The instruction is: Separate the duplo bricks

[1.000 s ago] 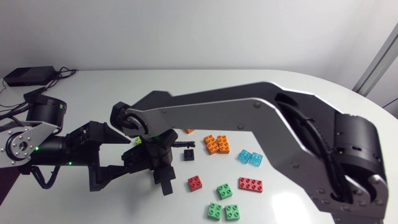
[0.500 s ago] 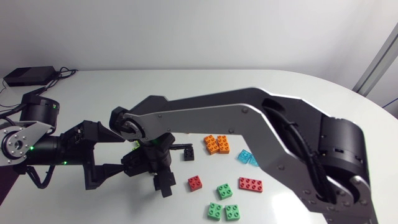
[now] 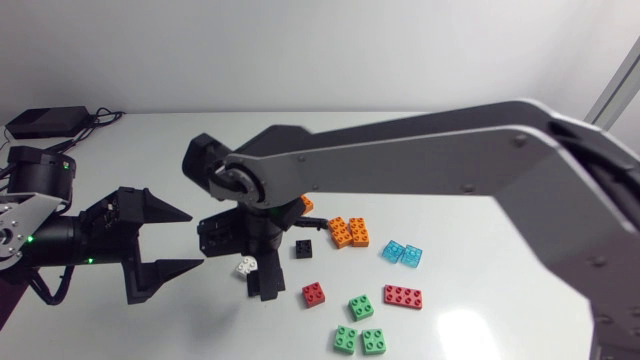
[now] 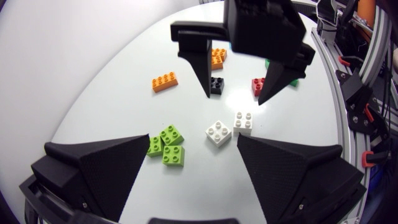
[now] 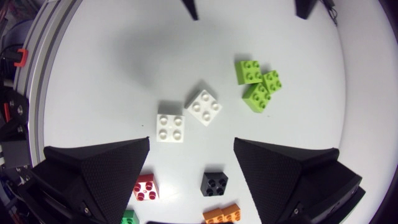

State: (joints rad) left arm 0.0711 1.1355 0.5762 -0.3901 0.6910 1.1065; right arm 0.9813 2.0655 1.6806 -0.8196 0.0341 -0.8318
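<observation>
Two white duplo bricks [image 5: 170,129] [image 5: 204,107] lie side by side on the table, just ahead of my right gripper [image 5: 192,146], which hangs open above them and holds nothing. In the left wrist view the same white bricks [image 4: 219,132] [image 4: 243,122] lie between my open left gripper [image 4: 194,149] and the right gripper [image 4: 235,99] facing it. A cluster of lime green bricks [image 4: 166,144] sits close to the left fingertip. From above, one white brick [image 3: 245,266] shows beside the right gripper [image 3: 240,258]. The left gripper [image 3: 165,240] stands to its left.
Loose bricks lie to the right: an orange pair [image 3: 348,232], a black one [image 3: 303,248], light blue ones [image 3: 402,253], red ones [image 3: 314,293] [image 3: 402,296] and green ones [image 3: 361,307] [image 3: 345,340]. A single orange brick [image 4: 165,81] lies farther back.
My right gripper has opened, and the white bricks now lie on the table. My left arm has barely moved.
</observation>
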